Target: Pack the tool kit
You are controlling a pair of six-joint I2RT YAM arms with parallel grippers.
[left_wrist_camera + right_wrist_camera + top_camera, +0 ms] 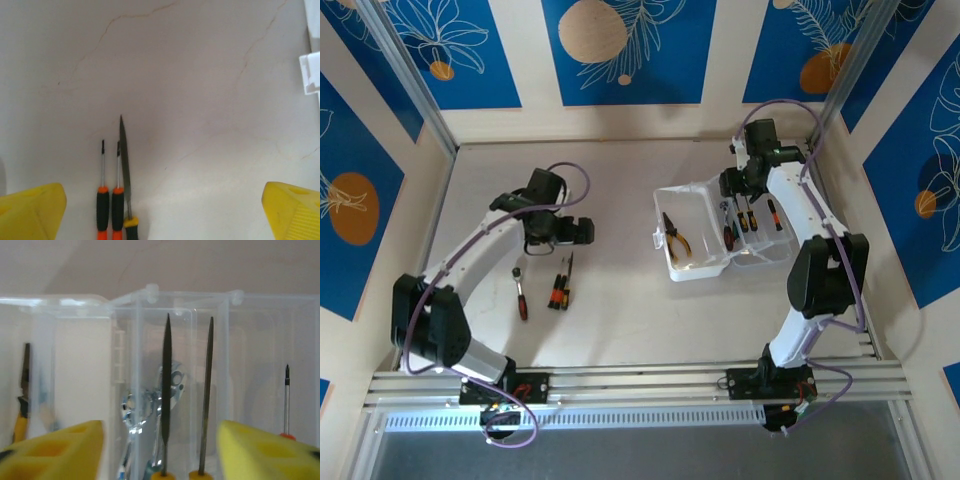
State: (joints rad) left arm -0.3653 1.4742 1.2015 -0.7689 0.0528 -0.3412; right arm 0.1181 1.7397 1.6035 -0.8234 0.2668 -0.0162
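Right gripper (161, 445) spread at case (150, 295), files (166, 390) between.

A pale cream tabletop (620, 330) with faint brownish veins lies under soft, even light. Cream walls (525, 70) enclose it on three sides, set with blue panels (630, 45) bearing white leaf outlines and orange and tan discs. Aluminium posts (408, 75) rise at the far corners, and aluminium rails (640, 378) run along the near edge.

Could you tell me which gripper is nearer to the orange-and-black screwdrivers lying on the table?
Left. The left gripper hovers close by the screwdrivers; the right gripper is far to their right, over the case.
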